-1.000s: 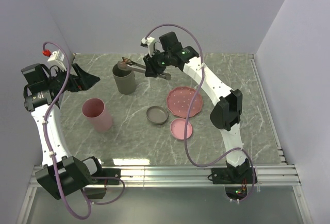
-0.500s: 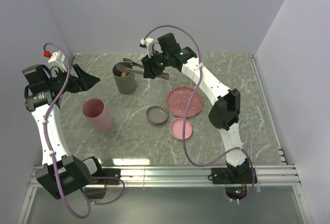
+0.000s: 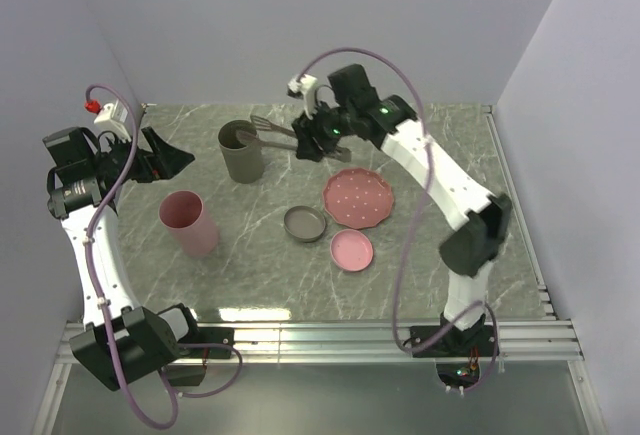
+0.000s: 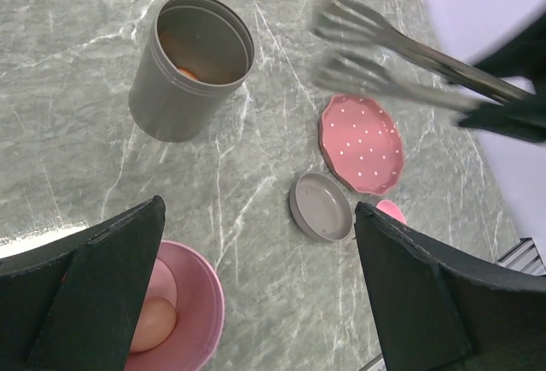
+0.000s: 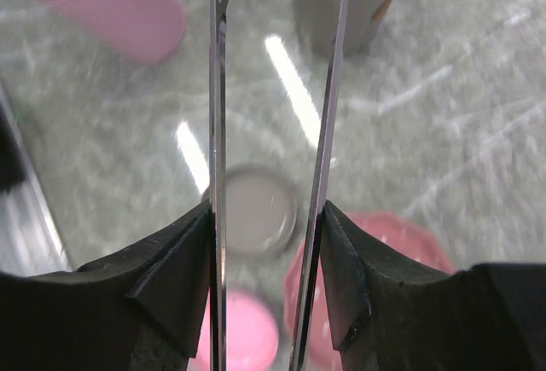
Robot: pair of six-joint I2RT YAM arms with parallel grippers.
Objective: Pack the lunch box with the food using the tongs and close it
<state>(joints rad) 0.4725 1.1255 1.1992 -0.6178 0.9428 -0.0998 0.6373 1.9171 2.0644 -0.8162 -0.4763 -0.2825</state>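
Note:
My right gripper point(image 3: 315, 140), part open, holds the tongs point(image 3: 272, 135), whose two thin arms point(image 5: 217, 89) run between its pads point(image 5: 192, 252) and stand spread apart. The empty tong tips hover beside the rim of the grey tin point(image 3: 241, 151) of the lunch box. In the left wrist view an orange-brown bit of food point(image 4: 188, 73) lies inside that tin point(image 4: 189, 68). A peach egg-shaped piece point(image 4: 153, 324) lies in the pink cup point(image 4: 175, 311). My left gripper point(image 3: 165, 155) hangs open and empty at the far left, above the marble.
A pink dotted plate point(image 3: 358, 197) with nothing on it lies right of centre. A shallow grey lid point(image 3: 305, 223) and a small pink lid point(image 3: 352, 250) lie in front of it. The pink cup point(image 3: 188, 222) stands front left. Walls close in left, right and behind.
The right arm has pulled back to the right, drawing the tong tips off the grey tin's mouth, and the tong arms have spread wider. The left arm has stayed put.

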